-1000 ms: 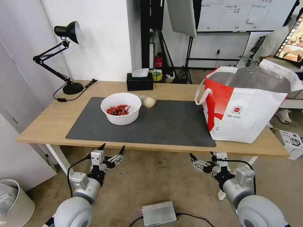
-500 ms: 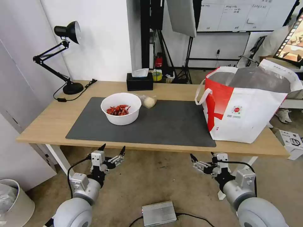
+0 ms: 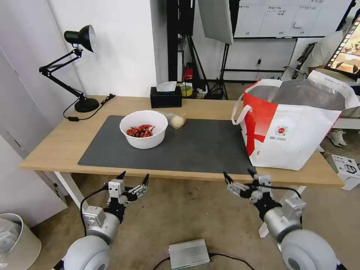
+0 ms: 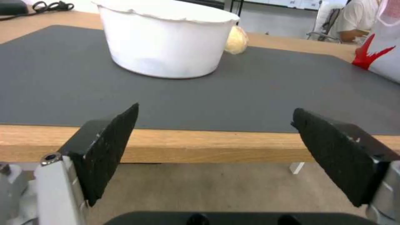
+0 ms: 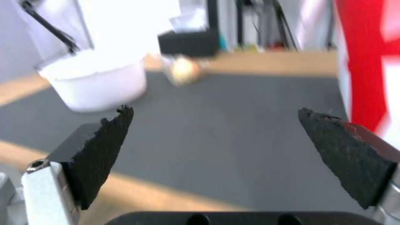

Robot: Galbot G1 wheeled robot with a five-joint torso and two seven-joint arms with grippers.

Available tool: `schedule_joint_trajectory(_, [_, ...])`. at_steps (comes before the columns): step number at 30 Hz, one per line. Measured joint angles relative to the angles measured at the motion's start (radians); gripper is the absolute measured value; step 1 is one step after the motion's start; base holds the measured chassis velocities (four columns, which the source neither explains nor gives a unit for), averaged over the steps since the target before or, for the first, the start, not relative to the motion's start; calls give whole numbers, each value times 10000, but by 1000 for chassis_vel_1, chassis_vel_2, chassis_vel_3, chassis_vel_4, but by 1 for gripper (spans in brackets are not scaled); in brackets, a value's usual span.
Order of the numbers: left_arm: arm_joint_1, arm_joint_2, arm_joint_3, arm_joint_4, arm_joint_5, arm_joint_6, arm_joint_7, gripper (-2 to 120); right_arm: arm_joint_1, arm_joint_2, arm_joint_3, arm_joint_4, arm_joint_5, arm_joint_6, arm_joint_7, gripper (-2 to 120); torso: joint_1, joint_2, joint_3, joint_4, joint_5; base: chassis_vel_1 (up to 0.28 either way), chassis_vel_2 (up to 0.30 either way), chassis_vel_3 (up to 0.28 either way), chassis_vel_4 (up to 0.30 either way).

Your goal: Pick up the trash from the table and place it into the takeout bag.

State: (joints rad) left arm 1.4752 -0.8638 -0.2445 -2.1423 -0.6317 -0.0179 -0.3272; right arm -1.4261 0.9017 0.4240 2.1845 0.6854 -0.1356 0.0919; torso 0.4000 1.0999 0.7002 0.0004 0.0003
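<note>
A white round bowl [image 3: 143, 128] with red chilli scraps stands on the dark grey mat [image 3: 195, 150] of the light-wood table [image 3: 56, 142]. Behind it lies a clear bag with a pale bun [image 3: 176, 120]. The takeout bag [image 3: 296, 123], white with red sides and foil lining, stands open at the table's right end. My left gripper [image 3: 134, 177] hangs open just off the front edge, on the near side of the bowl [image 4: 167, 40]. My right gripper [image 3: 237, 176] is open at the table's front edge near the takeout bag [image 5: 367, 62]; from it the bowl [image 5: 96, 81] and the bun [image 5: 183, 70] lie ahead.
A black tissue box [image 3: 166, 96] stands at the back edge and a black desk lamp [image 3: 75, 67] at the back left. A silver box [image 3: 188, 254] lies on the floor between my arms. A white bin [image 3: 17, 240] stands at lower left.
My right gripper has risen and moved forward to the table's front edge. The left arm has not moved.
</note>
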Motion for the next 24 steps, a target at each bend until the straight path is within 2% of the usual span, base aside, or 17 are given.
schedule_joint_trajectory(2, [-46,29,35,10,-4,0,-1,100,584,-171,-31,-470,175,376,-564,100,1,0,0,-5,-2,0,0,0,0])
schedule_joint_trajectory(6, [-73,37,42,64,-7,0,-3,100,1391,-364,-345,-1082,383,500,-891,100,1,-1,0,-3,-1,0,0,0,0])
schedule_joint_trajectory(15, [-82,-50,74,140,14,18,-27,100,4078,-437,-1797,-2787,606,486,-874,100,2,-1,0,-3,-3,0,0,0,0])
schedule_joint_trajectory(19, [-67,-34,43,126,12,29,-39,100,5567,-227,-2691,-3678,887,243,-856,100,1,-1,-1,-4,-3,0,0,0,0])
schedule_joint_trajectory(24, [-13,-47,-3,116,12,30,-43,100,6643,93,-3510,-4504,1121,-64,-673,100,1,-1,0,-4,-4,0,0,0,0])
